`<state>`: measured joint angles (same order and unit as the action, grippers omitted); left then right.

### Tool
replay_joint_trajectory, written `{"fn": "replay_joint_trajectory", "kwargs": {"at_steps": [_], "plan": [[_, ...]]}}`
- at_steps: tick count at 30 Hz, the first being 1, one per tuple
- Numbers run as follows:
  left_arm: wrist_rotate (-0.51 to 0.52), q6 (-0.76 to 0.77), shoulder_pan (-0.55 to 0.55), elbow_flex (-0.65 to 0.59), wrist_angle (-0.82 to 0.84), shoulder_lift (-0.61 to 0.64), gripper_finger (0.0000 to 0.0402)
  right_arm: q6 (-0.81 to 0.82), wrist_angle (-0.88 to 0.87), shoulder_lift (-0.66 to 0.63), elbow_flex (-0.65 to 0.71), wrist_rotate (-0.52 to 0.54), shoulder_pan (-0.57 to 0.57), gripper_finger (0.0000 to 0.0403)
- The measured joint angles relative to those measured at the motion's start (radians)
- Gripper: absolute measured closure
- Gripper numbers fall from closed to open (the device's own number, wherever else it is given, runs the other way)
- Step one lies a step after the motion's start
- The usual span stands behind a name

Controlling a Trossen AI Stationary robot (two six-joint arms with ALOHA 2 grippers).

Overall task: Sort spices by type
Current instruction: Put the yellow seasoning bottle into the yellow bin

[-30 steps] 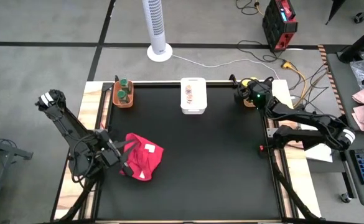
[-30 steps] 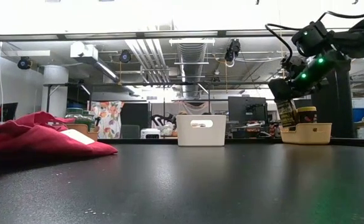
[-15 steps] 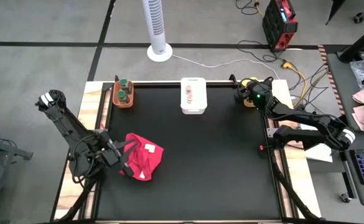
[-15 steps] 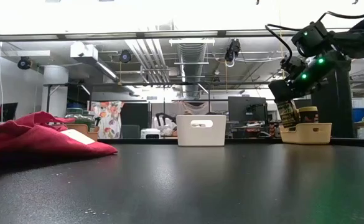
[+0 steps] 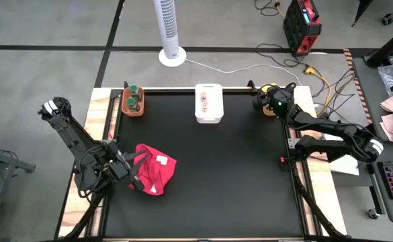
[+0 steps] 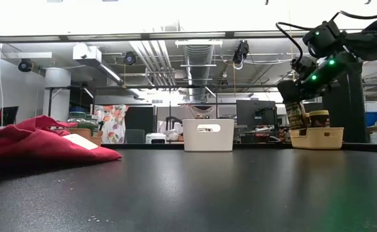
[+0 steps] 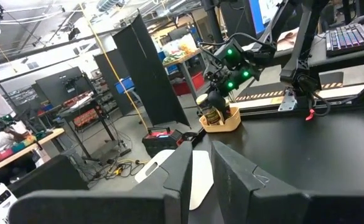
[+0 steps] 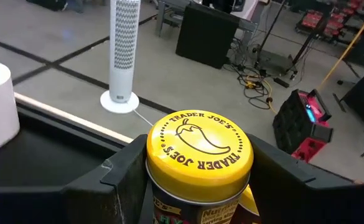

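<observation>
My right gripper (image 5: 268,103) is over the table's far right corner, shut on a spice jar with a yellow lid (image 8: 199,148). In the low view that jar (image 6: 296,117) is at the left end of the yellow bin (image 6: 320,138), beside another jar (image 6: 318,118) standing in it. Green-lidded jars sit in the orange bin (image 5: 132,102), and pale-lidded jars sit in the white bin (image 5: 208,113). My left gripper (image 5: 130,171) waits at the left edge of the red cloth (image 5: 154,169), its fingers (image 7: 231,180) a narrow gap apart. My right gripper pinches the jar between its two fingers, one on each side of the yellow lid's rim (image 8: 154,169). The fingers (image 6: 291,96) come down on it from above. The jar stays upright; whether its base rests in the yellow bin, I cannot tell.
A white tower fan (image 5: 169,30) stands on the floor beyond the far edge. The red cloth lies in a heap on the table's left part. The black tabletop (image 5: 230,181) stretches between the cloth and the right edge. Cables and a red box (image 5: 302,27) lie past the far right corner.
</observation>
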<state>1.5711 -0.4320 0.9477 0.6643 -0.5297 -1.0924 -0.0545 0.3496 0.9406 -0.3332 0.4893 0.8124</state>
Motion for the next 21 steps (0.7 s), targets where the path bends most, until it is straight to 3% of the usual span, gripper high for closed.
{"fn": "replay_joint_trajectory", "kwargs": {"at_steps": [21], "plan": [[0.000, 0.000, 0.000, 0.000, 0.000, 0.000, 0.0357, -0.130, -0.026, 0.055, 0.002, 0.035, 0.000, 0.0184]]}}
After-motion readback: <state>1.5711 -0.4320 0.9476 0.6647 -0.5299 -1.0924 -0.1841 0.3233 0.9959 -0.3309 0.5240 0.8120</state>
